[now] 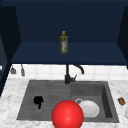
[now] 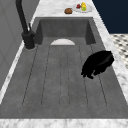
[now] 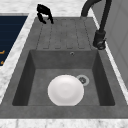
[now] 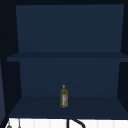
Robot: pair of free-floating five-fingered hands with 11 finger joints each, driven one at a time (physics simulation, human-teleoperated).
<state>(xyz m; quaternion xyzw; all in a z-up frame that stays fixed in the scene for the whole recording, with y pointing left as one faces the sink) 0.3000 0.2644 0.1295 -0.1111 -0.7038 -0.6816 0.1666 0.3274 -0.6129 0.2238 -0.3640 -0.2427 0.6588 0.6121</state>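
Note:
My left hand (image 1: 38, 101) hovers low over the grooved draining board (image 1: 50, 95) at the left of the sink, palm down, fingers hanging loosely and holding nothing. In the left side view this hand (image 2: 98, 64) is near the board's counter-side edge; in the right side view the hand (image 3: 43, 11) is at the board's far corner. A white plate (image 1: 89, 109) lies in the basin (image 3: 40, 75) beside the drain; the plate (image 3: 65, 90) is empty. A large red ball (image 1: 67, 115) shows at the sink's front edge.
A black faucet (image 1: 67, 75) stands behind the sink. An olive oil bottle (image 1: 63, 42) stands on the lowest shelf of the dark blue cabinet (image 4: 37, 107). On the right counter lie a bread roll (image 1: 121, 101) and a plate of fruit (image 2: 82, 7).

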